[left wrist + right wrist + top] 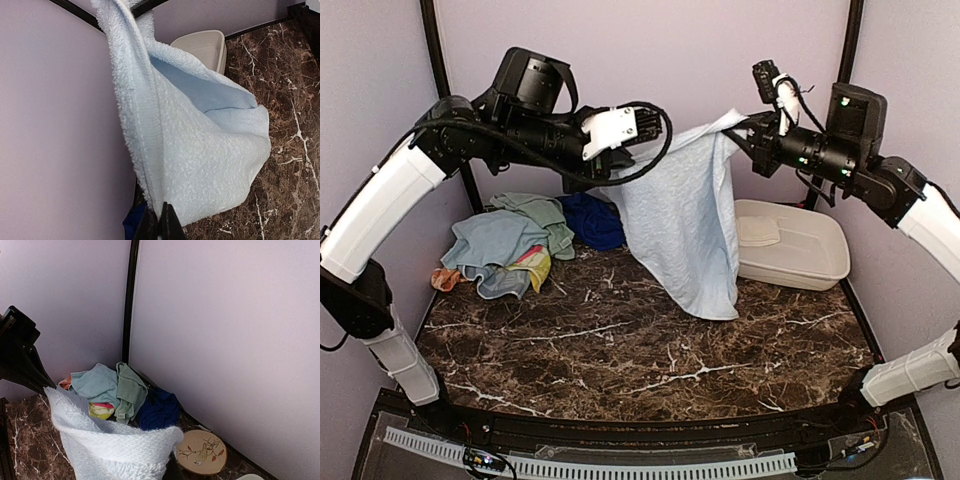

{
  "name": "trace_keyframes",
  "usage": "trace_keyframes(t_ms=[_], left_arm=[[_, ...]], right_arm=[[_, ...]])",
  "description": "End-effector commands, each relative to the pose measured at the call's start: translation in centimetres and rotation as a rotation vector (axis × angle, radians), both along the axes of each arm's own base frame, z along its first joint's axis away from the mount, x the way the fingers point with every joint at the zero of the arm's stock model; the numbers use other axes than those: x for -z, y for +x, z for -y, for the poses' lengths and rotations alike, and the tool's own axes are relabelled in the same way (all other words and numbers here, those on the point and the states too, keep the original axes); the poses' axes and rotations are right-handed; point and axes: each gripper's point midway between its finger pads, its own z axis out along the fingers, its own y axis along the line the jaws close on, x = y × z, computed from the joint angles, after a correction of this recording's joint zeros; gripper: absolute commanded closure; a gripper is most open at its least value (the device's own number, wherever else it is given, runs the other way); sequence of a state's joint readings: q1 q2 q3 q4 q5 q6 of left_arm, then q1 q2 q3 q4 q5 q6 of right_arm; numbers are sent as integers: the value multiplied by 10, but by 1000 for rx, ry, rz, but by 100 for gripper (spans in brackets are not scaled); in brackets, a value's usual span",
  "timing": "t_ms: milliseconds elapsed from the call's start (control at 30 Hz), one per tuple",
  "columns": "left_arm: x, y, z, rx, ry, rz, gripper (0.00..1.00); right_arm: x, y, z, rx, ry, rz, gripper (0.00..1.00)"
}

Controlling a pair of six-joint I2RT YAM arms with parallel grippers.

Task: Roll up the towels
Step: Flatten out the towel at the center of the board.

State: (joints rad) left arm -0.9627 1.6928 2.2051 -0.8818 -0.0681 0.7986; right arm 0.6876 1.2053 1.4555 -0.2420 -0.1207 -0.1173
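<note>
A large pale blue towel point(680, 220) hangs spread between my two raised grippers, and its lower end hangs above the marble table point(620, 350). My left gripper point(608, 178) is shut on the towel's upper left corner. In the left wrist view its fingers point(162, 226) pinch the towel point(200, 165) at its edge. My right gripper point(738, 132) is shut on the upper right corner. In the right wrist view the towel point(110, 450) covers the fingers. Other towels lie heaped at the back left: light blue point(495, 240), pale green point(548, 215), royal blue point(592, 220) and yellow point(532, 268).
A white plastic tub point(820, 262) stands at the back right with a cream towel point(758, 231) folded inside. A round patterned plate point(202, 451) lies by the back wall, behind the hanging towel. Lilac walls close in the back and both sides.
</note>
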Motion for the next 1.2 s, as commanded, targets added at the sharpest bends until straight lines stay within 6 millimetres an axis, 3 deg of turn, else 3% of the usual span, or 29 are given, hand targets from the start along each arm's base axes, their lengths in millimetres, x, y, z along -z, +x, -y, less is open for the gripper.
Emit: trace_keyframes(t_ms=[0,100,267,433,600,767,867,1167], left_arm=[[36,12,-71,-204,182,48,100],[52,38,-99,-303,254,101,100],[58,94,-142,-478,299,212,100],[39,121,-136,-521,231,284,100],[5,153,-116,-545,200,436,100],[-56,178,-98,-586,87,553,100],[-97,180,-93,-596,-5,610,100],[-146,176,-93,-607,-113,761,100]], right_arm=[[10,24,-3,48,-5,-26,100],[27,32,-10,45,-14,-59,100],[37,32,-12,36,-19,-82,100],[33,22,-14,-10,-24,-97,100],[5,7,-2,-10,-2,-55,100],[-29,-8,21,39,14,7,100],[-43,-20,34,56,18,27,100],[-76,-47,79,165,42,100,100]])
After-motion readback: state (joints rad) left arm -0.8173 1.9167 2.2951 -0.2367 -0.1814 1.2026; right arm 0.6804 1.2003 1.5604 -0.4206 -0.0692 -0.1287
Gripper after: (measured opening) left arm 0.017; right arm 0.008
